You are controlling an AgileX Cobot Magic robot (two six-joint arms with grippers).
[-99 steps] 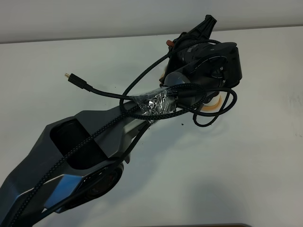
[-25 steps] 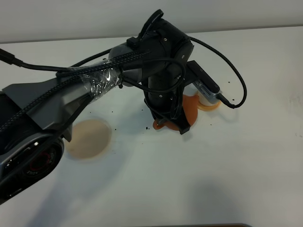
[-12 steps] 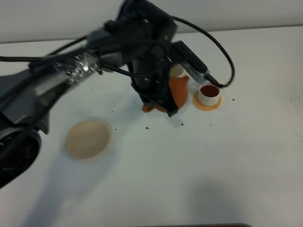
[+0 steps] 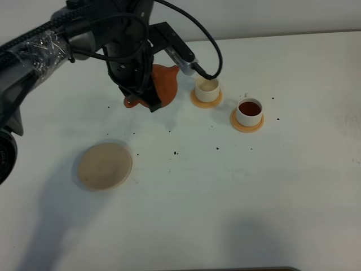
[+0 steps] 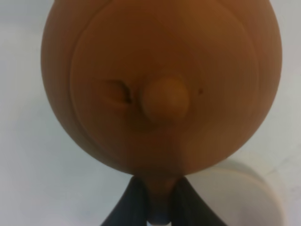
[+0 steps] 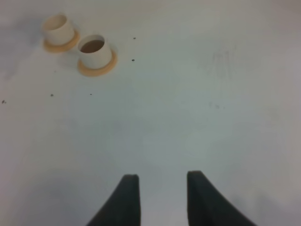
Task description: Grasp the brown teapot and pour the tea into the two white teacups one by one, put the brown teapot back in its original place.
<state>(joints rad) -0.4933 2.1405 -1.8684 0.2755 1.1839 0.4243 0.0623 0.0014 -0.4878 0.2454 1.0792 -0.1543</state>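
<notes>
1. brown teapot point(image 4: 167, 83) is held by the left gripper point(image 5: 159, 207), just left of the two white teacups in the high view; well apart from the cream mat point(image 4: 104, 165)
2. left gripper's jaws are narrow, pinched on the teapot's handle point(image 5: 158, 184); the lid knob point(image 5: 165, 99) faces the wrist camera; lid is on
3. nearer teacup point(image 4: 207, 87) sits just beside the teapot on its orange-tan saucer point(image 4: 197, 101); inside looks pale
4. farther teacup point(image 4: 249, 111) holds dark brown tea; its own saucer point(image 4: 247, 127) is under it; the two cups are near each other, not touching
5. mat lies bare on the white table point(image 4: 271, 186), toward the front-left
6. small dark specks point(image 4: 176, 152) are scattered on the table between mat and cups
7. right gripper point(image 6: 162, 200) hovers over bare table, jaws partly open, holding nothing
</notes>
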